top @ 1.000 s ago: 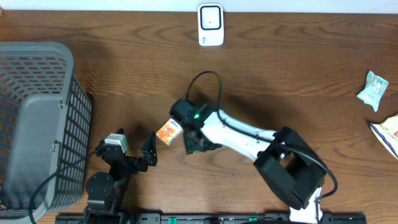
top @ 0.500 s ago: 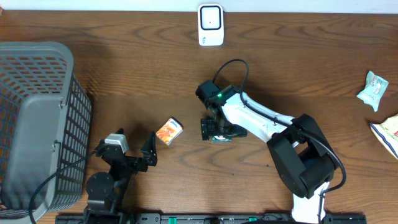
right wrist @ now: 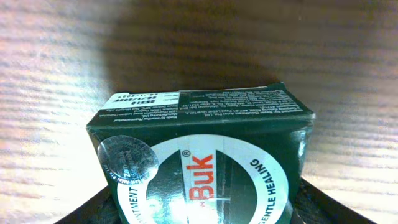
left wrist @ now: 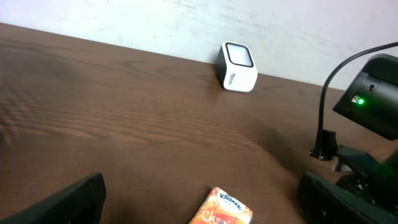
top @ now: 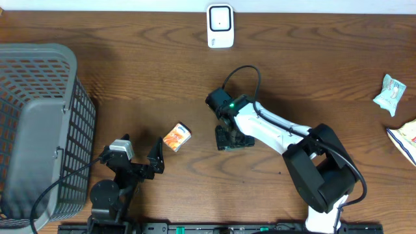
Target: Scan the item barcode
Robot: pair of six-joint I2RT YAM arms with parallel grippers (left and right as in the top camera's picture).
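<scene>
Two dark fingers (right wrist: pixel 84 208) of the right gripper (top: pixel 231 138) are seen set against the lower sides of a green box (right wrist: pixel 199 143), so the jaws are drawn partway in and the box is clamped between them. Whether the box is lifted off the table (top: pixel 130 78) cannot be told. A strip of fine print is shown on the box's upper face, with a round silver seal and a white oval label below it.

The gripper and box are placed well in front of the scanner (top: pixel 220 26), on the robot's side of it and almost in line with it. A broad stretch of bare wood is left between them, crossed only by the arm's looping black cable (top: pixel 242 70).

An orange tissue pack (top: pixel 176 137) is laid flat in front of the scanner and somewhat to its left. Just beyond the pack, nearer the robot, the left gripper (top: pixel 135 155) is held with its jaws spread wide and nothing between them.

The table's far edge is found right behind the scanner. A grey mesh basket (top: pixel 81 149) is set far to the scanner's left, and two snack packets (top: pixel 389 94) are laid far to its right by the table's side edge.
</scene>
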